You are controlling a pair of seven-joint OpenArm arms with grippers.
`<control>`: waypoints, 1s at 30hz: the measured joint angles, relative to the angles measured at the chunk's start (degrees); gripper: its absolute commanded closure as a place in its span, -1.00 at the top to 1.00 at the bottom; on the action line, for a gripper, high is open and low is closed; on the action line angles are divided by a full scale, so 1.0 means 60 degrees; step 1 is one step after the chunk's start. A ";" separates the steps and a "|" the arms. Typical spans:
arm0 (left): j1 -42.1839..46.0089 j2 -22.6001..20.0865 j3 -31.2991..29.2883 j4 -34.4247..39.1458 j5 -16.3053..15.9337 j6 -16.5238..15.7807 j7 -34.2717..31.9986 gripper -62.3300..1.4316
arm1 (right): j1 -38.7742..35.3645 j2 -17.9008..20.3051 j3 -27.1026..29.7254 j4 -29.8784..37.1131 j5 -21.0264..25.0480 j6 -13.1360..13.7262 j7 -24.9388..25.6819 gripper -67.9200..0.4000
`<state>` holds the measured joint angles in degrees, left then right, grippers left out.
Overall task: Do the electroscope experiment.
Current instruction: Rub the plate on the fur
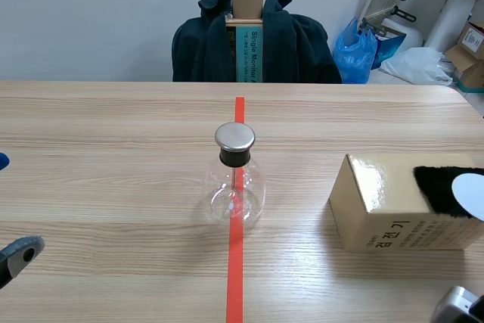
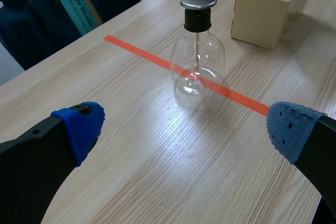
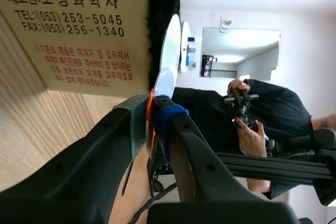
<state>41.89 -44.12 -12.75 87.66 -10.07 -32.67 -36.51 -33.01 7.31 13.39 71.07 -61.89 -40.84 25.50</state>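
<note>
My right claw (image 3: 151,114) is clamped on the handle of a white disc (image 3: 167,56), which lies against or just beside the black fur (image 3: 163,3) on top of the cardboard box (image 1: 378,209) at the right of the scene view; I judge this to be the charging step, the disc in hand but not yet brought to anything; the flask (image 1: 235,187) stands upright at the centre of the frame on the red tape line (image 1: 235,277), its metal cap (image 1: 235,137) untouched and well apart from the disc; my left claw (image 2: 185,127) hangs over the surface (image 1: 113,187) with fingers wide apart and nothing between them, the flask ahead of it; what is left, as I see it, is carrying the disc to the cap and watching the leaves inside, too small to read here.
</note>
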 measured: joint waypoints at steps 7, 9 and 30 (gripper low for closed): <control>0.0000 0.0000 0.0000 0.0000 0.0000 0.0000 0.0000 1.00 | 0.0178 0.0004 0.0000 0.0000 -0.0197 0.0364 0.0047 -0.96; 0.0000 -0.0004 0.0000 0.0000 0.0000 0.0000 0.0000 1.00 | 0.0178 0.0004 0.0000 0.0000 -0.0455 0.0557 0.0357 -0.96; 0.0000 0.0000 0.0000 0.0000 0.0000 0.0000 0.0000 1.00 | 0.0178 0.0000 -0.0375 0.0004 -0.0889 0.0375 0.0401 -0.96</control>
<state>41.89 -44.12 -12.75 87.66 -10.07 -32.67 -36.51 -31.94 7.31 11.14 71.09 -67.22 -38.59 27.90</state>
